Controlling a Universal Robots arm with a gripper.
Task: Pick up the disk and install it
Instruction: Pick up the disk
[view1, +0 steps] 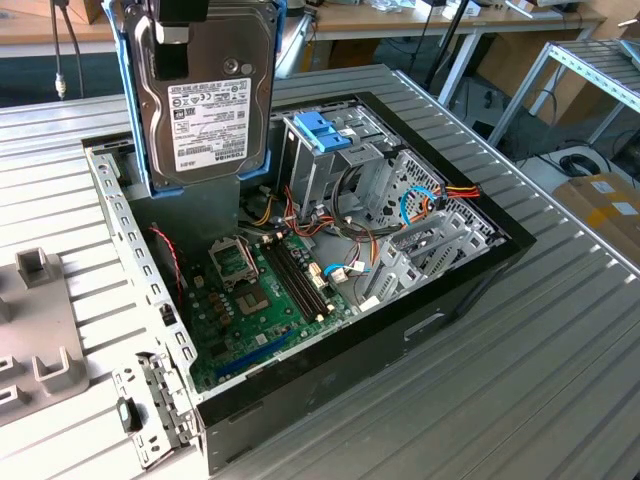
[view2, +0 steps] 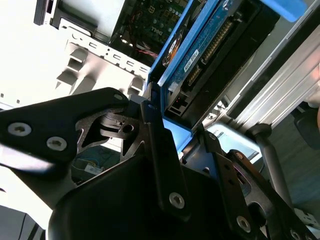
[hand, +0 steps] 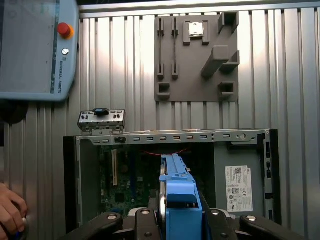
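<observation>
Biggest thing first: a slatted metal table (view1: 560, 330) was spread under everything. On it, directly below the pincer (hand: 181, 222), an open computer case (view1: 330, 375) was laid on its side with the motherboard (view1: 265, 300) exposed. Well out from the pincer, past the case's rim, a teach pendant (hand: 35, 50) and a grey fixture plate (hand: 196, 55) were parked on the table. A person's hand (hand: 10, 210) was seen just outside the case wall. Inside the case, lower than the pincer and off to one side, a metal drive cage (view1: 350, 175) was seen, with a bare blue bracket (view1: 322, 130) on top and a tangle of cables (view1: 440, 195) beside it.

The disk (view1: 205, 110) was held upright, hanging straight down from the pincer and clear of everything below. The pincer was clenched on it, its fingers (view2: 155, 130) pressed against the disk's broad faces.

This looked like the carry-over stage, honestly. Since the disk's body itself was gripped, little flex should probably be expected, but slow, smooth travel would be advised. The disk would best be squared to the cage while up high, and the cables given plenty of room.
</observation>
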